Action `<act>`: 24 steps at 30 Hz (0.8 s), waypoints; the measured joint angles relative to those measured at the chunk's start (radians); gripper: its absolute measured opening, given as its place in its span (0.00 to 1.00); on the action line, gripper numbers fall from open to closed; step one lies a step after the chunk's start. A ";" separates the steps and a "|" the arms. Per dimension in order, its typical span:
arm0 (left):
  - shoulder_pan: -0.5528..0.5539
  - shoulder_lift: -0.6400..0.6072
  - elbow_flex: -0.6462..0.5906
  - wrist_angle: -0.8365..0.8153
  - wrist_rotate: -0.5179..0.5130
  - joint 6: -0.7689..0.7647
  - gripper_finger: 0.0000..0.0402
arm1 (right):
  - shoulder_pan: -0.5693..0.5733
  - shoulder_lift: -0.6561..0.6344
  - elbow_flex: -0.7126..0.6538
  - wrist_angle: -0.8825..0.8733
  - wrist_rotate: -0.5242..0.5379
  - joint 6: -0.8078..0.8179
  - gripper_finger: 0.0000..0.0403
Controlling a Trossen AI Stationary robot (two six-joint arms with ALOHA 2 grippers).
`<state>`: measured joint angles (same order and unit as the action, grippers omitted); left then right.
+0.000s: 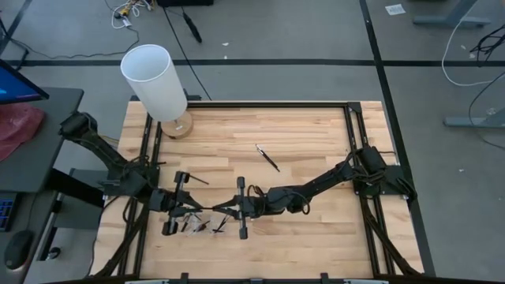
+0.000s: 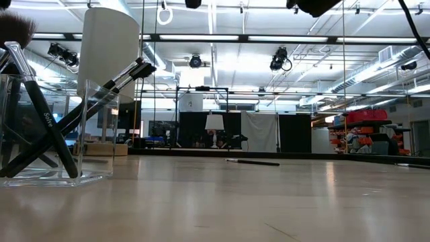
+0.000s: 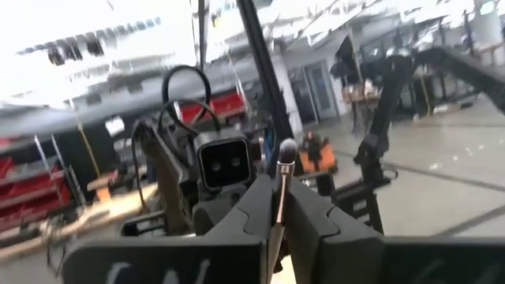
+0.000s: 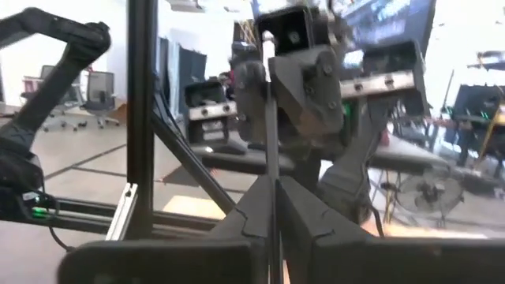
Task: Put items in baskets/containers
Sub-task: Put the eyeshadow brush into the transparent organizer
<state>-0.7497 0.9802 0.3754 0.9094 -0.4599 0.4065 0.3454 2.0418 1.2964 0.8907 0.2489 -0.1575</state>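
My two grippers meet tip to tip over the table's near left part, left gripper (image 1: 201, 208) and right gripper (image 1: 223, 207), both shut on one slender brush (image 3: 282, 170). Its small tufted tip (image 3: 286, 150) sticks out past the left fingers. In the right wrist view its dark shaft (image 4: 271, 134) runs on toward the left gripper. Below them stands the clear container (image 2: 94, 176) with several brushes (image 2: 47, 128) leaning inside it. Two more brushes lie flat on the wood. My left gripper (image 3: 276, 229) pinches the brush between its two fingers on the pale section below the tuft (image 3: 279, 207), fingers about level and along the brush, which is clear of the table. My right gripper (image 4: 272, 221) pinches the thin dark shaft (image 4: 271, 185) between its fingertips, coming level from the table's right.
A tall white cylinder (image 1: 155, 80) on a round wooden base stands at the far left corner. A black frame (image 1: 351, 130) runs round the tabletop. Bare wood lies at the middle and right of the table.
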 joint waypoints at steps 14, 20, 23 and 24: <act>-0.168 -0.066 0.501 -1.254 -0.135 -0.437 0.07 | 0.004 -0.099 0.000 -0.353 0.279 0.160 0.35; -0.232 -0.068 0.434 -1.325 -0.190 -0.683 0.04 | 0.002 -0.098 0.000 -0.379 0.278 0.192 0.37; -0.255 -0.067 0.350 -1.315 -0.285 -0.817 0.06 | 0.003 -0.097 -0.001 -0.375 0.275 0.196 0.37; -0.261 -0.067 0.320 -1.305 -0.317 -0.864 0.07 | 0.003 -0.097 -0.001 -0.374 0.275 0.195 0.36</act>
<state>-1.0109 0.9134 0.6953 -0.3959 -0.7772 -0.4571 0.3489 1.9446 1.2957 0.5168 0.5240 0.0380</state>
